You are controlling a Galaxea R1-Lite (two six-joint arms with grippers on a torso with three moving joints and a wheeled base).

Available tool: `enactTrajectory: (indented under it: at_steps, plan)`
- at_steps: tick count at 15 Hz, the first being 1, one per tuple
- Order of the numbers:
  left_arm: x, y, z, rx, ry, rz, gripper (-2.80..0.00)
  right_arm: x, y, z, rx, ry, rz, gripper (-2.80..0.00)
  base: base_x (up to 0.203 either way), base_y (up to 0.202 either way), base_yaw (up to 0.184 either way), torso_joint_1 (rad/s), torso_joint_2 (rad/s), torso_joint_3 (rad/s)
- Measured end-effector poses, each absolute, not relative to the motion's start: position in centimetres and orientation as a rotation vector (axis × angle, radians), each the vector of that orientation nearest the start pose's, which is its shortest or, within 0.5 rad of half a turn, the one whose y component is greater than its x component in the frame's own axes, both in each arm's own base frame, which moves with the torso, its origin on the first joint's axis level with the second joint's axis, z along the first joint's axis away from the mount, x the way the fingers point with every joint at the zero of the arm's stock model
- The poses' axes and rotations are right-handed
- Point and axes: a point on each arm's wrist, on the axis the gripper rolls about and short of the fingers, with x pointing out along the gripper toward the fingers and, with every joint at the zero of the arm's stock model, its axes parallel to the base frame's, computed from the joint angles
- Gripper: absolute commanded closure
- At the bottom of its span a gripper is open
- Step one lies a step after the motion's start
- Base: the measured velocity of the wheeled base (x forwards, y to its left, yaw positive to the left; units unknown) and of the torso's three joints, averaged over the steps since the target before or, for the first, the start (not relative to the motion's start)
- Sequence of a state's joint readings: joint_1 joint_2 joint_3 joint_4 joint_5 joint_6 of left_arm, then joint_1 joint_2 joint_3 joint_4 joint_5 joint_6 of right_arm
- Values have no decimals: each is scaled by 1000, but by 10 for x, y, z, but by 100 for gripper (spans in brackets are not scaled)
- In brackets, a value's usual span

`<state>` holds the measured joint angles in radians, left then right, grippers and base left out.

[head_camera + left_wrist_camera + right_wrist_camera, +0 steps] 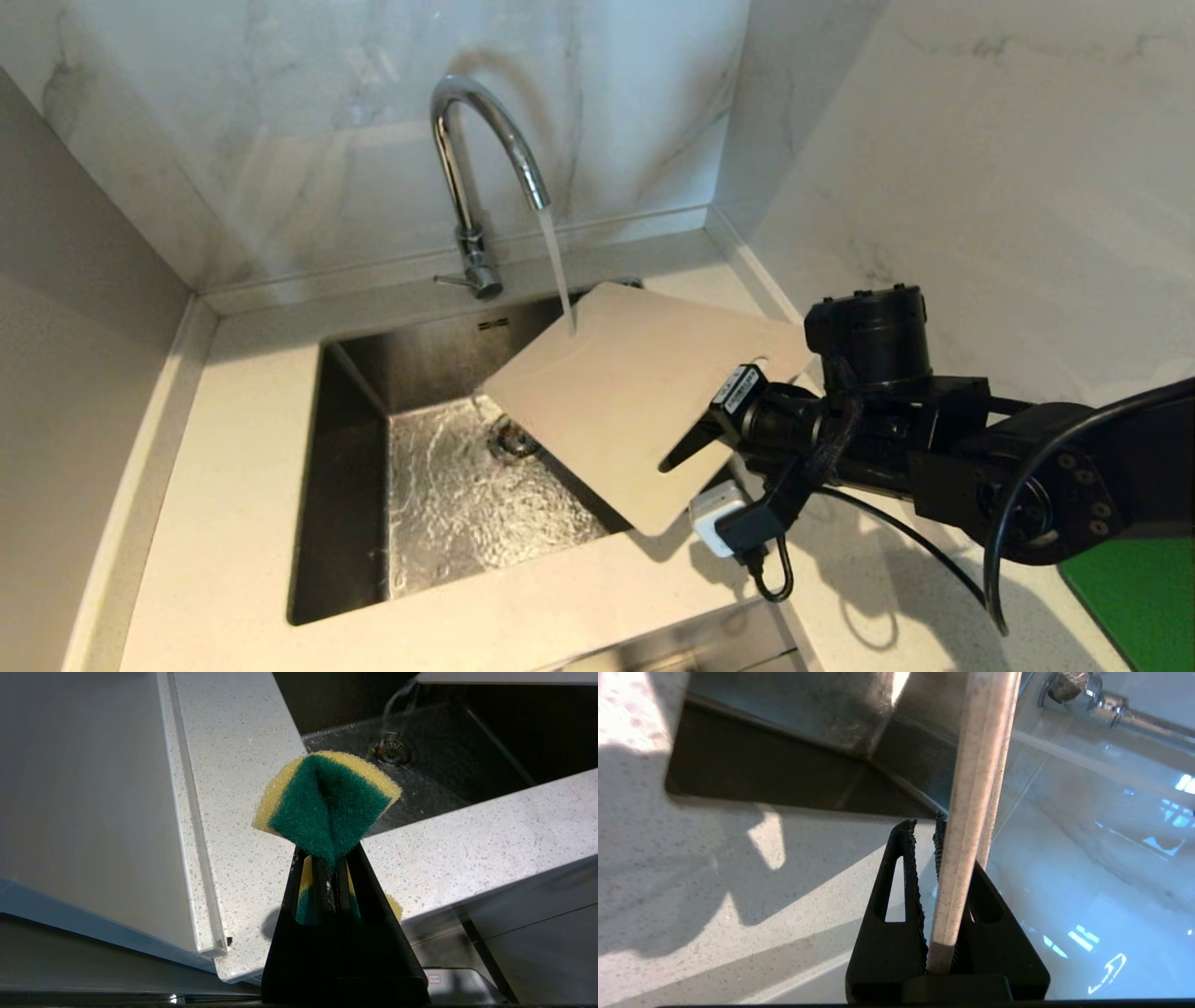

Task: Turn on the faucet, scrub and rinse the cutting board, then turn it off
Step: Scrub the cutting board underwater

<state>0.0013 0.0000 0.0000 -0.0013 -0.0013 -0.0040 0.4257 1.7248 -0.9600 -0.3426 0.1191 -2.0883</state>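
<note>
Closest to the lens, the right gripper (941, 858) pinches the cutting board (635, 397) by its slotted end, its jaws narrow on the thin edge; it holds the board tilted over the sink (350, 485), likely so water from the running faucet (476, 177) strikes the upper face and drains into the basin; the left gripper (329, 858), off to the side above the counter (243, 765), is clamped on a green-and-yellow sponge (327, 805), ready for scrubbing

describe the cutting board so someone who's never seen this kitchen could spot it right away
Start at the steel sink in the counter's corner. Tilted over its right side, under the faucet's running water, the cutting board is gripped by the right hand: the only pale, thin, flat slab, with a handle slot.
</note>
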Motion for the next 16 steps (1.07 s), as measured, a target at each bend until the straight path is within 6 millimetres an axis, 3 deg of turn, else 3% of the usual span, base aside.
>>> enactTrajectory:
  at_steps: [16]
  plan:
    - [-23, 0, 76, -4, -1, 0, 0, 312, 144, 185, -2065, -314, 763, 0, 0, 0, 0, 0, 0, 0]
